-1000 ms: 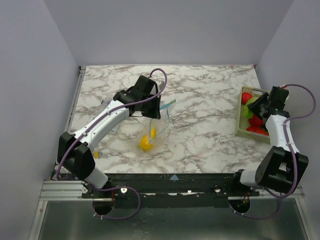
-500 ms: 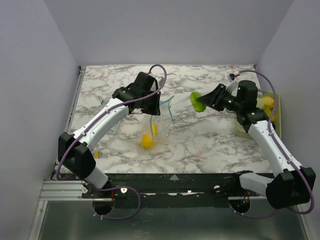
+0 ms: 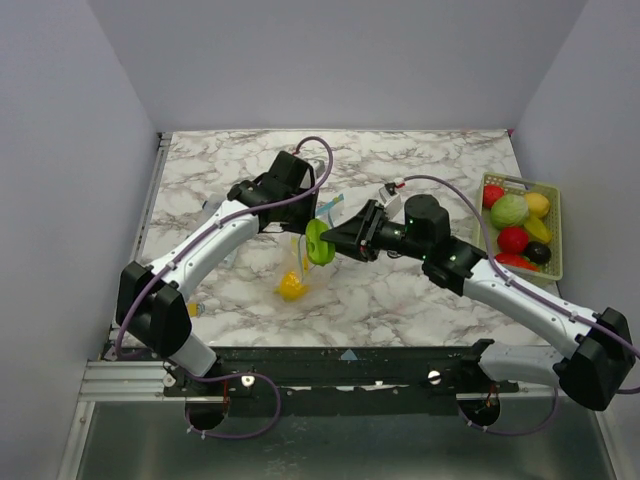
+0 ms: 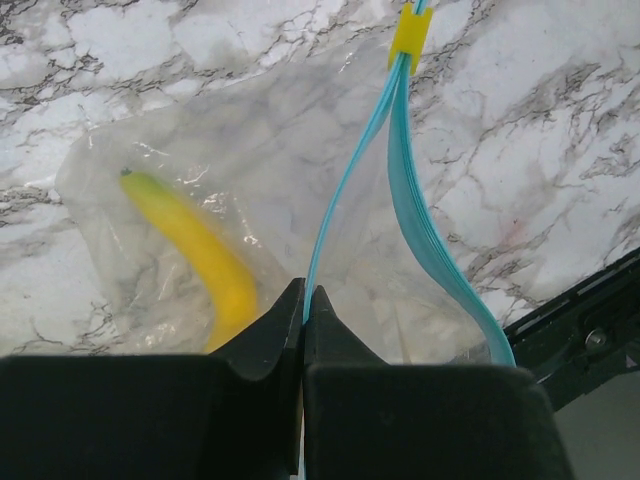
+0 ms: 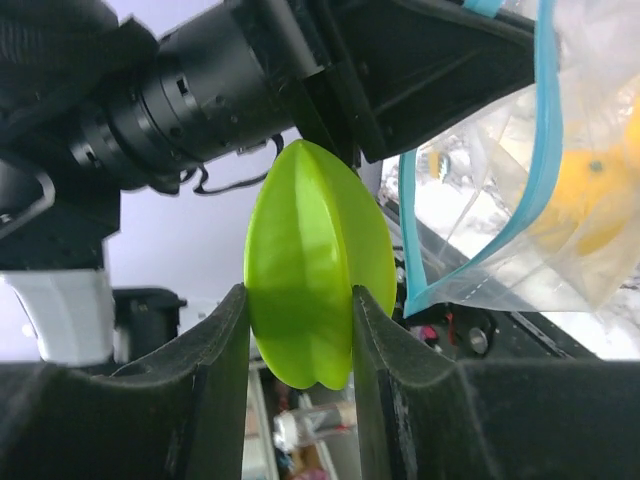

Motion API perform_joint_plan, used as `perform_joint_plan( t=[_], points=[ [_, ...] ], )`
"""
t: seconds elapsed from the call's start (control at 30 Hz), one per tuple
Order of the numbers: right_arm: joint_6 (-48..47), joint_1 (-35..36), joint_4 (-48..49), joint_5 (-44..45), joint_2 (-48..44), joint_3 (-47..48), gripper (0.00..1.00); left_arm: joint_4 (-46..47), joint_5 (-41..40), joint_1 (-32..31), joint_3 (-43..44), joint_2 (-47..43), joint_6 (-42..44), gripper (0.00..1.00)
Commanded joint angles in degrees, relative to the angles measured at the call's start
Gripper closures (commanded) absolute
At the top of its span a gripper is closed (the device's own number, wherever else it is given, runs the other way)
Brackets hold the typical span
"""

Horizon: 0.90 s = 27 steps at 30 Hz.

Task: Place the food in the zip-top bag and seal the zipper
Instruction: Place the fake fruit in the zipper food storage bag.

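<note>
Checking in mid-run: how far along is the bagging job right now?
Done: a yellow banana already lies inside the zip-top bag. In hand: the left end effector pinches one side of the open zipper, while the right end effector carries a green fruit beside the mouth. Left: drop it in, bag the remaining food from the basket, then seal.

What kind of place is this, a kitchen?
Probably a robot test cell, not a kitchen: plain walls around a marble-patterned table, two robot arms bolted at its edge, toy fruit in a basket.
</note>
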Motion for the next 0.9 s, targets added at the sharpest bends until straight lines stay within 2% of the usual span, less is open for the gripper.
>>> perform_joint_plan(
  t=[0.0,0.2,0.5,0.63,0.7,0.87],
  points=[
    [10.3,0.7,-5.8,13.5,-1.1,-2.4,0.99,4.1,-1.1,-0.7,-2.5,-4.5,-3.0,1.0],
    [11.5,1.0,-9.9,15.9,-0.9,-2.5,0.99,6.1,-1.6,-0.6,-4.5,-7.1,-4.7,1.0],
    [10.5,1.4,-10.4,15.7,1.7,-1.3,0.99,6.4,-0.4,-0.5,-4.7,-8.8,-4.6,1.0],
    [9.4,2.5,-13.2,22.0,2.8,1.3,0.99,7.0,0.1,-0.5,-5.4,-9.5,-4.6,1.0],
    [8.3,3.7,-13.7,28.0,3.7,2.4,0.98,7.5,0.7,-0.5,-5.7,-9.8,-4.7,1.0],
    [3.7,6.0,-14.2,36.8,9.2,6.9,0.94,7.4,0.9,-0.5,-6.1,-10.2,-4.5,1.0]
  ],
)
